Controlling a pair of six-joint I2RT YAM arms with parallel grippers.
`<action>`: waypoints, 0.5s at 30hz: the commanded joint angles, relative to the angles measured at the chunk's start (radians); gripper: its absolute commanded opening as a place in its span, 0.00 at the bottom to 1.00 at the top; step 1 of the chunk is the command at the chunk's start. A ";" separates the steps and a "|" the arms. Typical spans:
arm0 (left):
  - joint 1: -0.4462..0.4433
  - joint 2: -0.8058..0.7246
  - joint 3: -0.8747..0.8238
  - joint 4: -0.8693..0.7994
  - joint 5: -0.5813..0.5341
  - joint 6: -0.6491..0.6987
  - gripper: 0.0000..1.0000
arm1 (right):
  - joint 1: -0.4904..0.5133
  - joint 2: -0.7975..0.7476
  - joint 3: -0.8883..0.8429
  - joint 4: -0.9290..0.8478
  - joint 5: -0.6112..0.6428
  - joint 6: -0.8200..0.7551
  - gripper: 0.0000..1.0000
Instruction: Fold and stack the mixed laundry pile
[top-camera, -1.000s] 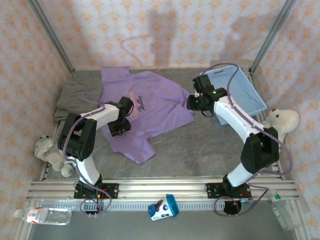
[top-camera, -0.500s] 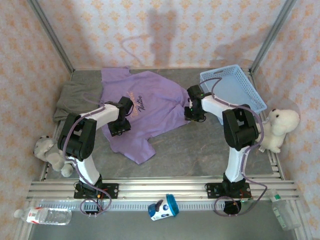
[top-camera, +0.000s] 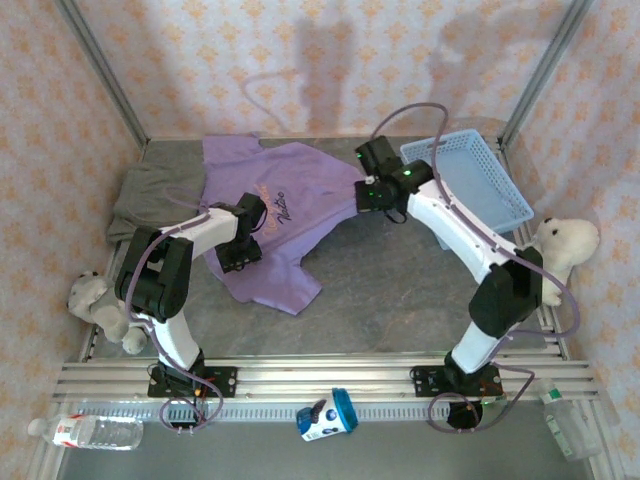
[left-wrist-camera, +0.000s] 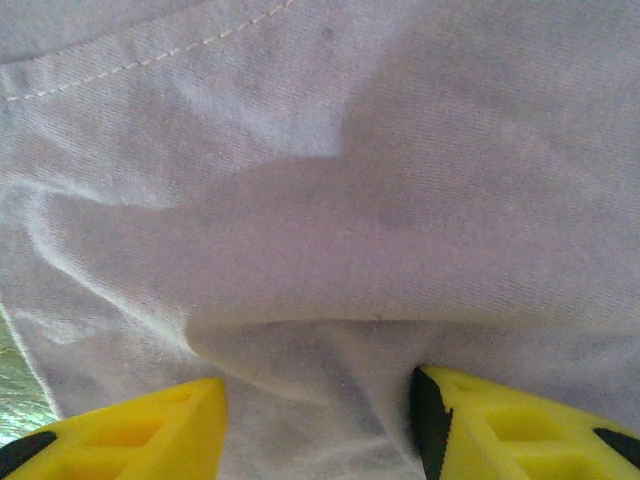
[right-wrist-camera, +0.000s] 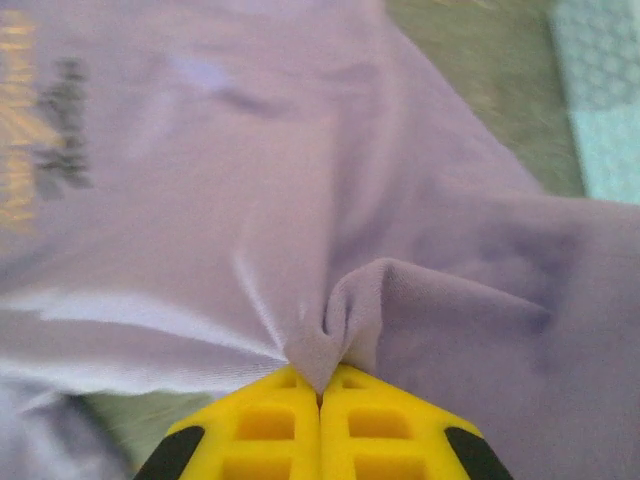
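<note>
My right hand (right-wrist-camera: 320, 386) is pinching the lavender T-shirt (right-wrist-camera: 250, 180) at its edge to start the first fold; next I'd let go of it.

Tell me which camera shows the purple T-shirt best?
Top external: nearly the whole purple T-shirt shows. Right wrist: a fold pinched by the right pincer. Left wrist: close-up cloth at the left pincer.

On your right you see a light blue basket (top-camera: 505, 195) at the back of the grey table (top-camera: 400, 290), and a white toy (top-camera: 562, 245) sits near it. A grey toy (top-camera: 100, 305) sits at the left edge. In front of the rail (top-camera: 330, 372) lie a bottle (top-camera: 95, 431) and a blue and white cup (top-camera: 328, 415).
</note>
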 joint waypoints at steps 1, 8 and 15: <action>0.020 -0.004 -0.031 -0.039 -0.049 -0.002 0.53 | 0.068 0.109 -0.051 -0.129 -0.061 0.056 0.13; 0.029 -0.016 -0.009 -0.071 -0.075 0.031 0.54 | 0.055 0.056 -0.190 -0.009 -0.183 0.119 0.50; 0.052 0.001 0.060 -0.128 -0.126 0.099 0.56 | -0.067 -0.062 -0.350 0.084 -0.228 0.250 0.51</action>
